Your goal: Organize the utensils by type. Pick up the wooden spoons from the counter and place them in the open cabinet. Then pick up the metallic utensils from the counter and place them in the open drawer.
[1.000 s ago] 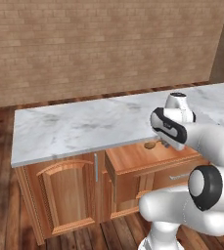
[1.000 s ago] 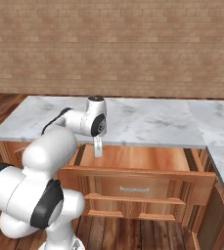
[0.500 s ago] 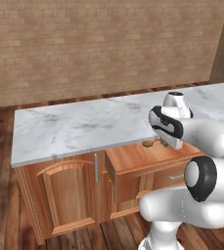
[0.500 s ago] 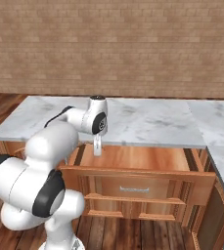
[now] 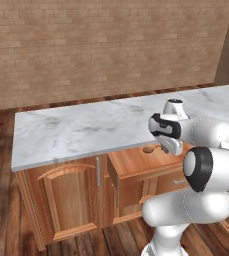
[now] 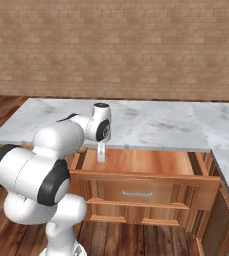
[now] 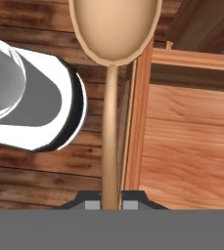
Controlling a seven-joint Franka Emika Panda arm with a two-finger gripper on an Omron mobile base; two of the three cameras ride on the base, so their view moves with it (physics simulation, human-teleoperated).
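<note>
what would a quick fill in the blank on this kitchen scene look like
1. The gripper is shut on the thin handle of a tan ____.
2. The gripper hangs at the pulled-out wooden ____ under the marble counter.
3. The wall behind the counter is made of ____.

Missing words: spoon; drawer; brick.

The tabletop (image 5: 86, 132) is a white marble slab with grey veining, resting on reddish-brown wooden cabinets (image 5: 66, 197) with panelled doors; in the right base view its surface (image 6: 156, 125) runs wide beneath a brick wall; below its front edge the open drawer (image 6: 146, 162) stands pulled out, its orange-brown wood-grain floor bare where it can be seen; the cabinets stand on a dark plank floor (image 5: 1, 210).
</note>
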